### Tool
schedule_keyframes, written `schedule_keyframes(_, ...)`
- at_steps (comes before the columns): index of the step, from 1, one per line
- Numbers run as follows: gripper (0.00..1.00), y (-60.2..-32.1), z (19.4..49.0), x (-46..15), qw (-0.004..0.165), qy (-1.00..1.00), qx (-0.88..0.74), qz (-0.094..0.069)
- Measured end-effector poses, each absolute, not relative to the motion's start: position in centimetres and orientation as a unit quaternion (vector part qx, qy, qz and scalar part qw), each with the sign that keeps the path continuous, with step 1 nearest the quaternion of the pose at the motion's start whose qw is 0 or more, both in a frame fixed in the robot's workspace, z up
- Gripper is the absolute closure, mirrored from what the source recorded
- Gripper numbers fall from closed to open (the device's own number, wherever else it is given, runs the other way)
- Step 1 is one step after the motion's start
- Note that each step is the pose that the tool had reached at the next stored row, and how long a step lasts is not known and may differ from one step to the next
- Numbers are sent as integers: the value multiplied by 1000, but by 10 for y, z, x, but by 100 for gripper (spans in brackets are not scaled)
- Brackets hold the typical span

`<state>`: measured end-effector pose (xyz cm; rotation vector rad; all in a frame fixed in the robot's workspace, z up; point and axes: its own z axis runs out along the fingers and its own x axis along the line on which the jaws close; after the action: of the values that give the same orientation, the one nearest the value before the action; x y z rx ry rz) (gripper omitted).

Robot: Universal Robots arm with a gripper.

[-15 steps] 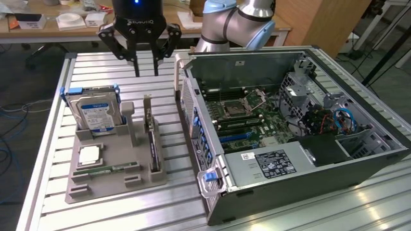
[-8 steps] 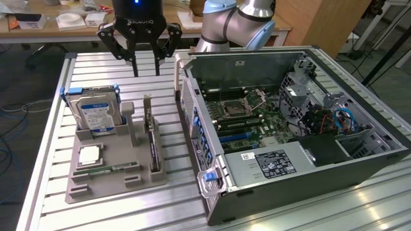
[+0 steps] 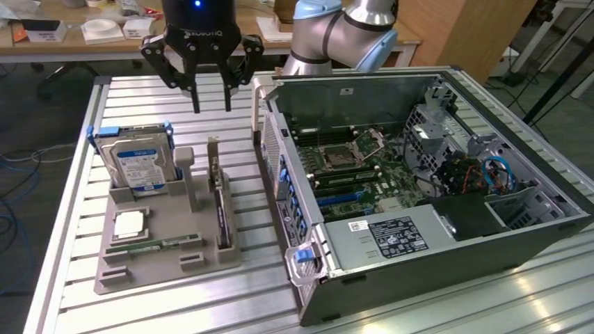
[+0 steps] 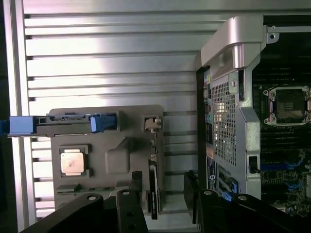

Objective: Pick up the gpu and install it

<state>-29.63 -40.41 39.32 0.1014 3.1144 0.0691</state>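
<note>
Slatted metal table [image 3: 139,97], upright gpu [image 3: 222,219], wooden desk [image 3: 11,42]

The arm [image 3: 336,31] bends in from the exterior view's upper right, its grey and blue joints folded behind the wrist. The black gripper [image 3: 211,104] hangs pointing straight down, its two fingers [image 3: 196,97] spread apart with a clear gap between them.
</note>
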Motion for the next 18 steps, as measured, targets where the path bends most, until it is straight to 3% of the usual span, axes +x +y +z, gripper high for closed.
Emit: schedule_keyframes(18, 53, -422, 393, -296, 12, 999, 33, 22)
